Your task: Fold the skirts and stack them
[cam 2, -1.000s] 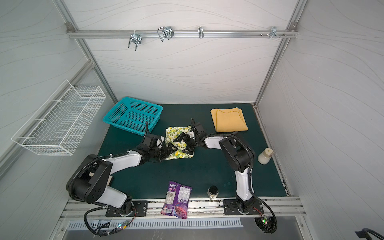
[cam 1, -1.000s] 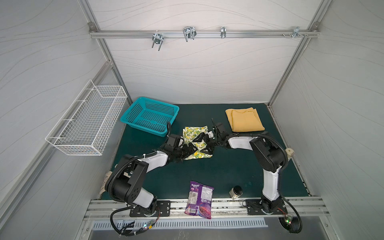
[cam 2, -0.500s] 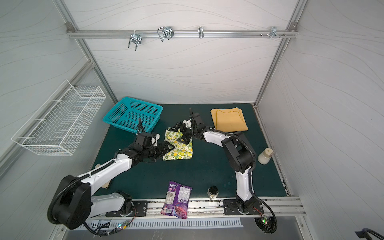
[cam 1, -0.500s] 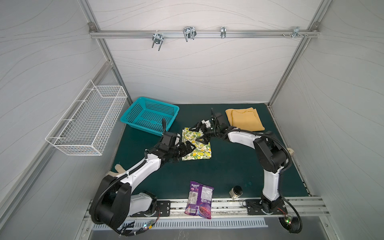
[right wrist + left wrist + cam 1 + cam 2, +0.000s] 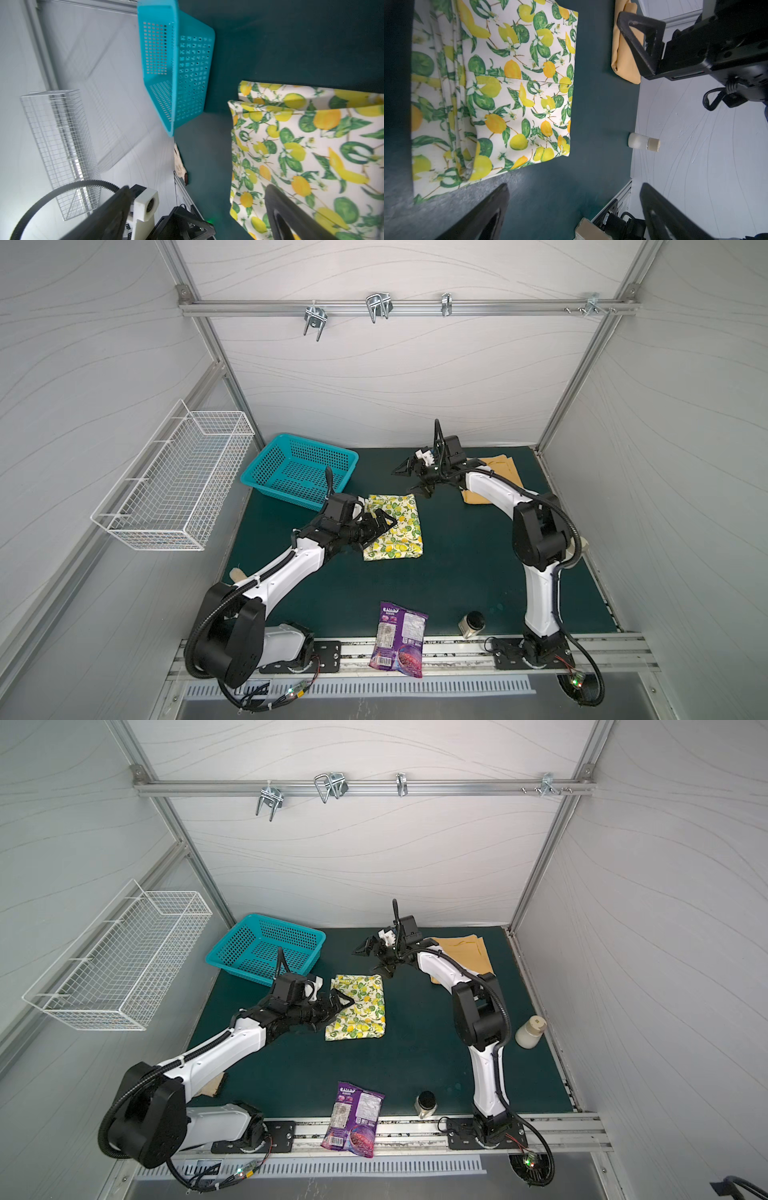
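Note:
The lemon-print skirt (image 5: 397, 531) (image 5: 361, 1006) lies folded flat as a rectangle in the middle of the green mat (image 5: 457, 568). The mustard-yellow skirt (image 5: 505, 470) (image 5: 461, 952) lies folded at the back right, partly hidden behind my right arm. My left gripper (image 5: 380, 529) (image 5: 334, 1009) hovers open over the lemon skirt's left edge, holding nothing. The left wrist view shows this skirt (image 5: 512, 93) beyond the gripper (image 5: 575, 207). My right gripper (image 5: 412, 482) (image 5: 374, 960) hangs open and empty, just behind the lemon skirt's (image 5: 301, 155) far right corner.
A teal basket (image 5: 297, 477) (image 5: 178, 68) stands at the back left, and a white wire basket (image 5: 174, 485) hangs on the left wall. A purple snack bag (image 5: 399, 639) and a small jar (image 5: 471, 622) lie at the front edge. A white bottle (image 5: 530, 1031) stands at the right edge.
Both grippers were down on the bunched lemon skirt. The right one has drawn away from it, back and up; the left one has stayed over its left edge. The skirt now lies flat and folded.

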Robot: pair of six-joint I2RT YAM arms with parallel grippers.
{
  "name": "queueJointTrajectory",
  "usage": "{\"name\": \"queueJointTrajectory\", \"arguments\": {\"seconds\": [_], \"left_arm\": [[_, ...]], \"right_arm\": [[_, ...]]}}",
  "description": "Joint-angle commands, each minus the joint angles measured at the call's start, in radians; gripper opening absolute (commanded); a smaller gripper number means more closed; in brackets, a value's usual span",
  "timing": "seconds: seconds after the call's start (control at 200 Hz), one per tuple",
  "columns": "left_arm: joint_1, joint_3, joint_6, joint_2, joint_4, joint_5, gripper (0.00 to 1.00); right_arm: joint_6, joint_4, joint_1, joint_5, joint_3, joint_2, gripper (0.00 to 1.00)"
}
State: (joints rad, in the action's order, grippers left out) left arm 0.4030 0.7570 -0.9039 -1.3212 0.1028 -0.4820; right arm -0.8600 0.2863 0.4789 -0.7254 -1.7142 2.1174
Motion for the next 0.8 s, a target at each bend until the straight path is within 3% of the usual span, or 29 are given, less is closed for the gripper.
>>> {"name": "queueJointTrajectory", "arguments": {"seconds": [0.0, 0.48, 0.795], "left_arm": [[0.024, 0.029, -0.048, -0.041, -0.105, -0.010, 0.98], [0.036, 0.012, -0.092, -0.173, -0.198, 0.011, 0.98], [0.036, -0.011, -0.085, -0.242, -0.215, 0.026, 0.98]], "right_arm": [[0.049, 0.069, -0.016, -0.029, -0.023, 0.061, 0.99], [-0.013, -0.046, -0.042, -0.058, -0.041, 0.203, 0.99], [-0.029, -0.138, -0.074, -0.038, 0.110, 0.170, 0.99]]}}
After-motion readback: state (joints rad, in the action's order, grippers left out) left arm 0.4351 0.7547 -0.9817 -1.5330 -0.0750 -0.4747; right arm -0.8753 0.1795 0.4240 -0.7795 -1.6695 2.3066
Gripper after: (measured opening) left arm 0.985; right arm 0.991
